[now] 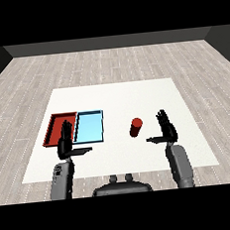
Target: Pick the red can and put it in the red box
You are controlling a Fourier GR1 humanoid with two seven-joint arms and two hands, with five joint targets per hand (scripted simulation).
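A small red can (135, 127) stands upright on the white table (115, 94), right of the two trays. The red tray (56, 126) lies at the left, with the light blue tray (90, 127) touching its right side. My right hand (165, 131) is open, fingers straight up and thumb pointing left, a short way right of the can and apart from it. My left hand (66, 143) is open too, raised in front of the near edge of the red tray, thumb pointing right. Neither hand holds anything.
The table's near edge runs beneath my forearms. A grey plank floor surrounds the table on all sides.
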